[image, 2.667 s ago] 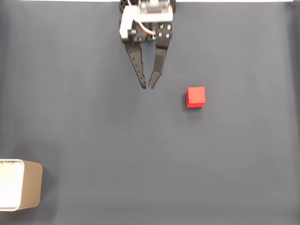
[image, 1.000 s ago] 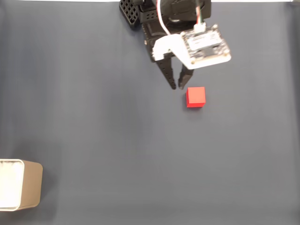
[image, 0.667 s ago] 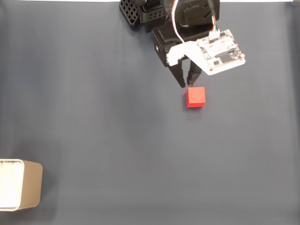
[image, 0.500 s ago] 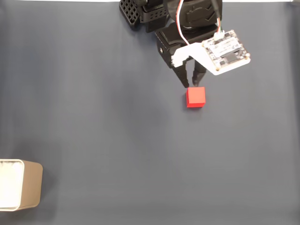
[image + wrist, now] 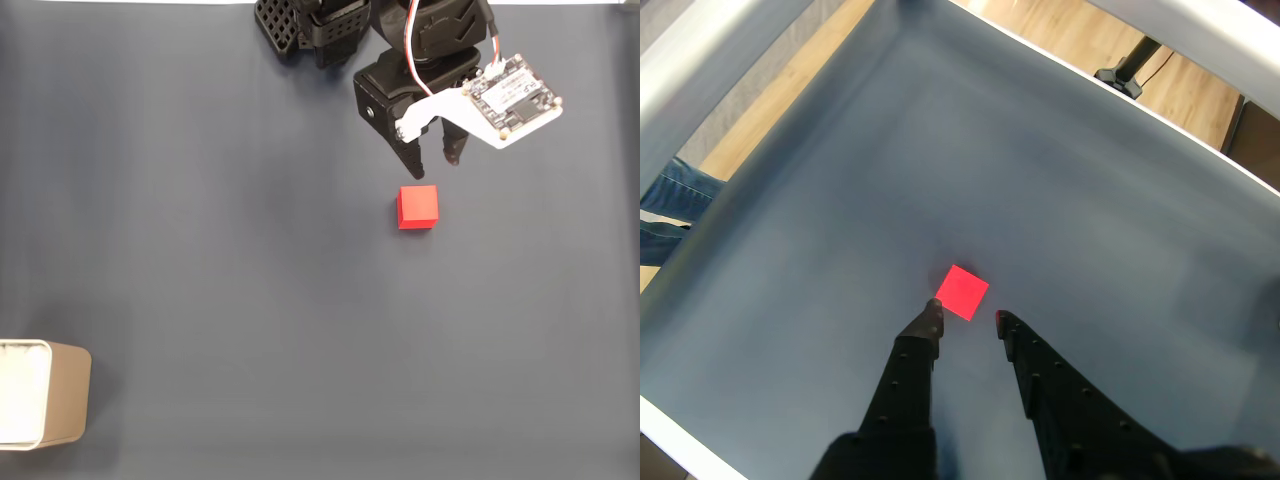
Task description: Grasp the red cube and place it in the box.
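Fixed view, looking down on the dark grey-blue table mat point(image 5: 220, 250).
- One small bright red plain-faced cube point(image 5: 418, 207), resting on the mat a little right of centre, free of any grip.
- One black two-finger gripper point(image 5: 432, 166) with a white circuit board point(image 5: 515, 98) on its wrist, reaching in from the 12 o'clock edge. The cube lies at 6 o'clock from the fingertips, just beyond them and apart from them. The fingers stand narrowly parted, holding nothing.
- One tan box with rounded corners and a white inside point(image 5: 62, 405), at the 8 o'clock corner, cut by the frame edge, well apart from cube and gripper.

Wrist view.
- The same gripper point(image 5: 967, 316) enters from 6 o'clock, its fingers pointing to 12.
- The cube point(image 5: 962, 291) sits at 12 o'clock from the gap, just ahead of the tips, turned corner-on so one corner points toward the gap.
- Judgement: the coming move depends on this line-up; the gap looks barely wide enough for the cube across its corners.
- Beyond the mat's pale rim: wooden floor.
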